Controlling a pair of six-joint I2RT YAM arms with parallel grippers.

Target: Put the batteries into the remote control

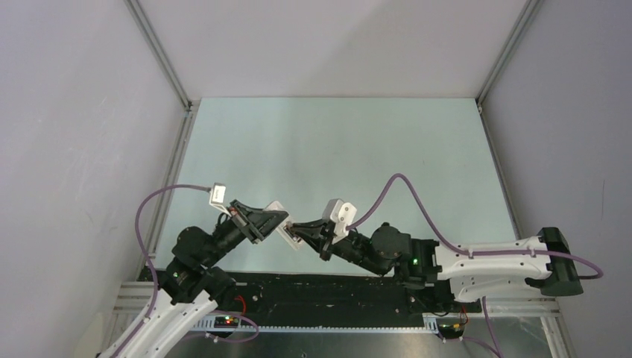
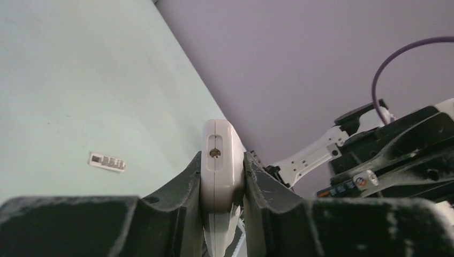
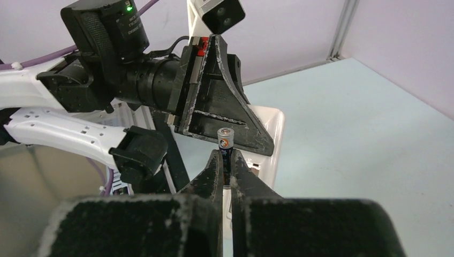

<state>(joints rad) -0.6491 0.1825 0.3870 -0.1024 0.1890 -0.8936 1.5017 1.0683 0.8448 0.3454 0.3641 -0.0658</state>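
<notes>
My left gripper [image 2: 222, 161] is shut on the white remote control [image 2: 220, 140], clamping its two flat sides and holding it roughly flat above the table. In the top view the remote control [image 1: 288, 237] hangs between the two arms near the front of the table. My right gripper [image 3: 225, 161] is shut on one battery [image 3: 225, 141], a thin dark cylinder standing upright with its pale metallic end up. The battery's tip sits just in front of the left gripper's finger [image 3: 225, 115] and the remote control [image 3: 269, 140], close to them; I cannot tell whether it touches them.
A small flat pale cover plate [image 2: 108, 161] lies on the pale green table [image 1: 335, 149], below the left gripper. Grey walls with metal corner posts [image 1: 160, 52] enclose the table. The right arm's purple cable [image 1: 402, 186] arcs above the surface.
</notes>
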